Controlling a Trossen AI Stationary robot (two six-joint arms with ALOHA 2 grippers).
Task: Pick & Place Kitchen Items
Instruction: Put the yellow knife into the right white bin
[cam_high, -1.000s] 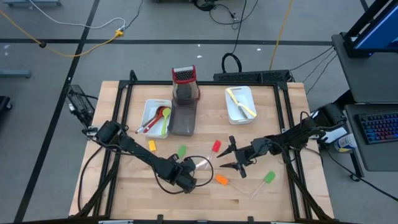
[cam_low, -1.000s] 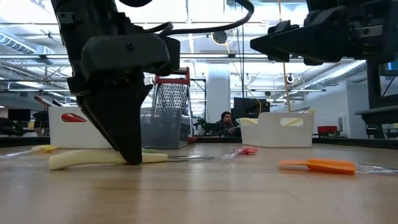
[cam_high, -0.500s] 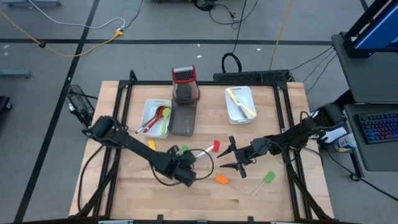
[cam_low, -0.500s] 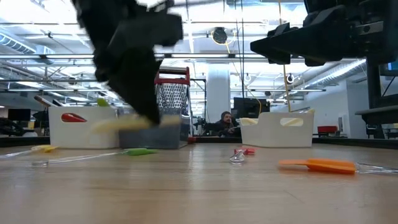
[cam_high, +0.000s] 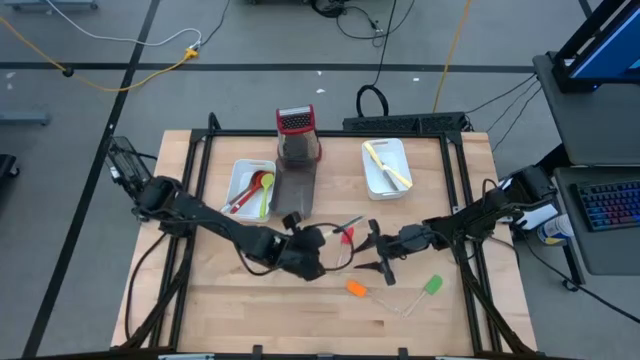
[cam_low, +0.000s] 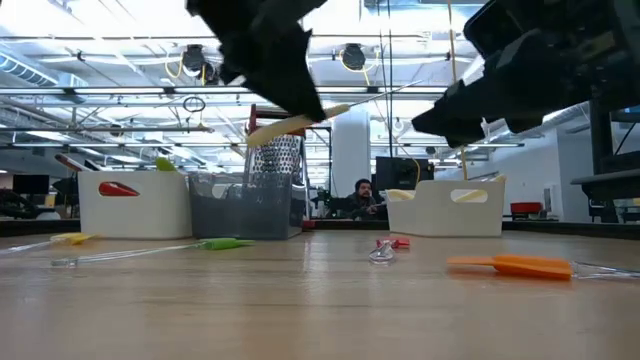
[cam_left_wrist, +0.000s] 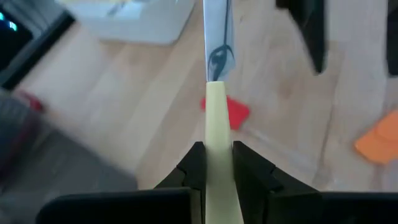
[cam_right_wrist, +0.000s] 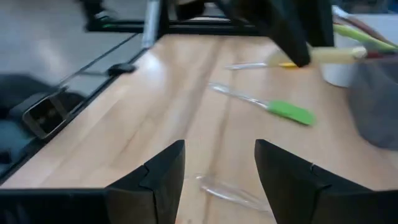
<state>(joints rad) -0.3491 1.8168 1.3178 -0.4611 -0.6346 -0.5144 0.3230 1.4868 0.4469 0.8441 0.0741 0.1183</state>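
Left gripper (cam_high: 318, 240) sits at centre frame in the high view, lifted clear of the table (cam_high: 250, 300). Its fingers (cam_left_wrist: 194, 165) are pinched on the pale handle of a knife (cam_left_wrist: 216, 93); the blade projects forward past the fingertips. In the low view the knife shows in the upper middle of the frame, tilted, well above the tabletop.

Right gripper (cam_high: 378, 253) is at centre right in the high view, just right of the left gripper. Its fingers (cam_right_wrist: 163, 171) are spread apart with nothing between them.

Items on the table, high view: an orange spatula (cam_high: 356, 289) below centre, a green spatula (cam_high: 431, 285) at lower right, a red spatula (cam_high: 346, 235) between the two grippers. The low view also shows a second green spatula (cam_low: 222, 243) and a yellow item (cam_low: 70, 239) lying at left.

White tray (cam_high: 240, 172) at upper left holds red and green spoons (cam_high: 259, 188). Grey tray (cam_high: 296, 195) stands just beside it. White tray (cam_high: 370, 175) at upper right holds pale utensils (cam_high: 388, 165). Box grater (cam_high: 296, 135) stands behind the grey tray.
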